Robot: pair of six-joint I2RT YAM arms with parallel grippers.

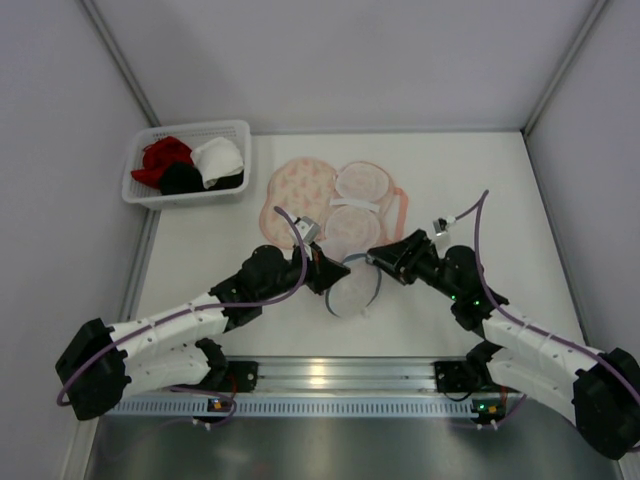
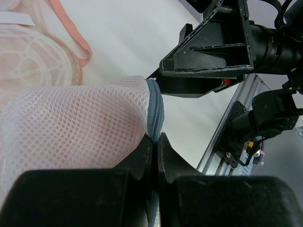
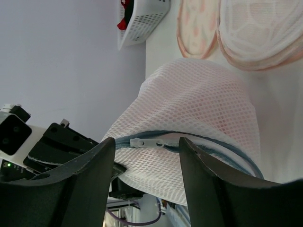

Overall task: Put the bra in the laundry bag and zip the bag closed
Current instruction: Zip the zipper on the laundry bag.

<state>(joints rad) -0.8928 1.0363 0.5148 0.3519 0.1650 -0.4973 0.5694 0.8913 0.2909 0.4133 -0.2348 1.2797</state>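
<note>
A white mesh laundry bag [image 1: 352, 290] with a blue-grey zip [image 2: 156, 111] hangs just above the table between the arms. Pale pink shows through its mesh [image 3: 199, 94]; that may be the bra, but its shape is hidden. My left gripper [image 2: 157, 139] is shut on the zip rim at the bag's left edge [image 1: 338, 278]. My right gripper [image 3: 147, 141] is open, its fingers either side of the white zip pull [image 3: 150, 142] without touching it. From above, it sits at the bag's upper right [image 1: 372, 256].
A round peach floral bag [image 1: 300, 190] lies open on the table behind, with pale ribbed halves [image 1: 352, 228] and a peach strap loop [image 1: 402, 208]. A white basket [image 1: 135, 175] at the back left holds red, black and white garments. Walls close in the table.
</note>
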